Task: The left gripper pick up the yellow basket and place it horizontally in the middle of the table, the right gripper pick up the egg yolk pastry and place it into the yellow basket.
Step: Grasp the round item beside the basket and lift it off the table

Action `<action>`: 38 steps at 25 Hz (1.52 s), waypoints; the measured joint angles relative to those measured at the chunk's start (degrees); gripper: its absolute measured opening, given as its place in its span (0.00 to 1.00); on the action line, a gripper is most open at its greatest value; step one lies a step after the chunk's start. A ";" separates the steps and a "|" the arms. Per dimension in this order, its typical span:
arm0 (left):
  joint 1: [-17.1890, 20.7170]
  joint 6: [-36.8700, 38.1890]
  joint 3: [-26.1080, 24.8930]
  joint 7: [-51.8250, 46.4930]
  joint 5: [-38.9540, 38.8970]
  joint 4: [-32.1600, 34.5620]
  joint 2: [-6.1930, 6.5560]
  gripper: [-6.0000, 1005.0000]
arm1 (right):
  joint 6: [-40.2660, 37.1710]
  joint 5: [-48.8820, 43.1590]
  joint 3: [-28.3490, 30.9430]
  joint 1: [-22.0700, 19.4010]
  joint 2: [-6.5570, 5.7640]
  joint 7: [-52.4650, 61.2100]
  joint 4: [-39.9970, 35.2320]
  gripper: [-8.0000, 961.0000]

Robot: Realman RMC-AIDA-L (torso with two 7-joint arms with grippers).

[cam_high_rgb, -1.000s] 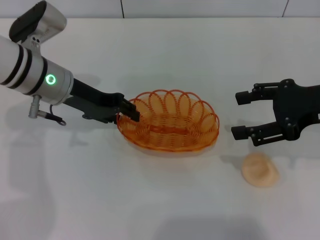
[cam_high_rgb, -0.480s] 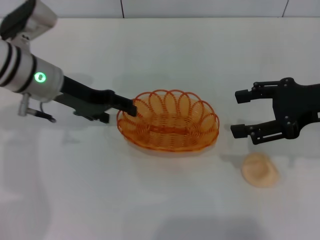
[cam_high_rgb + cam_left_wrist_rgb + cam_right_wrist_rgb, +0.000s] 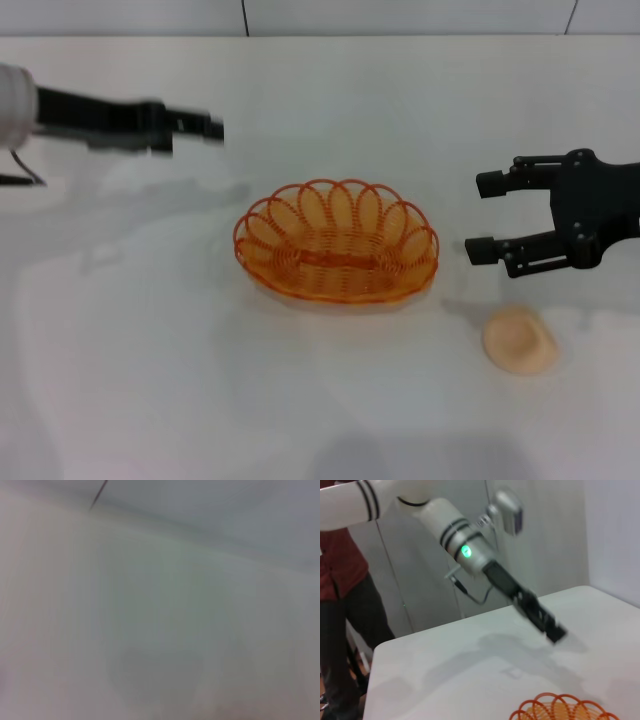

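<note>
basket: yellow basket [image 3: 337, 243] flat on the table [image 3: 330, 410], near centre, long axis across, upright, empty; rim also at edge of right wrist view [image 3: 563, 710]
basket step: looks done, judging by placement and nothing gripping it
left gripper: left gripper [image 3: 195, 127] at about 10 o'clock from basket, well apart, lifted off table; motion-blurred; fingers wide open; holding nothing; also seen from right wrist view [image 3: 551, 629]
left wrist view: blurred white surface only, nothing usable
pastry: egg yolk pastry [image 3: 519, 340] lying on table at about 4 o'clock from basket, apart from it, not in basket
right gripper: right gripper [image 3: 487, 217] at 3 o'clock from basket, fingers spread wide, empty; above and just behind pastry, not touching
pastry step: not started as far as visible; remaining = descend on pastry, close, carry toward 9 o'clock, release inside basket
progress: roughly half, first of two placements apparently complete
risk guess: pastry likely soft, light squeeze needed; open wire rim could catch fingers on the drop
background: person in red top [image 3: 340, 575] beside table in right wrist view
writing/brands: none readable; only a green light [image 3: 466, 550] on left arm
</note>
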 joint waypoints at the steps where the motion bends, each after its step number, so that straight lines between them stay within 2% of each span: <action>1: 1.56 -0.17 -0.03 2.07 -4.37 2.27 0.07 0.89 | 0.10 0.01 0.02 -0.06 0.00 0.00 0.01 0.77; 2: 2.28 -0.23 -0.05 2.98 -6.08 3.07 0.11 0.89 | 0.21 0.04 0.05 -0.13 0.00 0.00 0.01 0.77; 6: 6.68 -0.73 -0.91 12.74 -21.79 6.15 0.32 0.89 | 0.79 0.51 0.04 -0.24 0.04 0.00 0.03 0.77; 11: 8.73 0.44 -1.72 20.84 -31.04 6.01 -0.21 0.88 | 1.57 0.85 -0.09 -0.41 0.09 0.15 0.15 0.76; 14: 9.58 2.00 -1.74 24.20 -33.95 5.85 -0.39 0.88 | 1.80 0.87 -0.17 -0.41 0.09 0.42 0.79 0.76; 17: 9.81 3.43 -1.76 26.29 -34.25 5.84 -0.41 0.88 | 1.86 0.87 -0.24 -0.39 0.09 0.58 1.68 0.76; 22: 10.17 11.50 -1.78 33.09 -33.80 5.90 0.04 0.88 | 1.88 -0.10 -0.50 -0.59 0.07 1.44 1.87 0.75; 27: 10.29 19.05 -1.60 36.49 -30.24 5.76 0.76 0.88 | 1.86 -2.34 -0.54 -0.61 0.02 2.70 1.01 0.75; 34: 11.42 25.73 -1.21 40.13 -27.16 5.80 0.48 0.88 | 1.13 -9.79 -0.67 -0.83 -0.06 10.29 -5.66 0.74; 38: 12.08 26.61 -1.11 41.20 -26.96 5.88 0.20 0.88 | -0.11 -12.45 -1.04 -0.96 -0.02 13.73 -8.53 0.74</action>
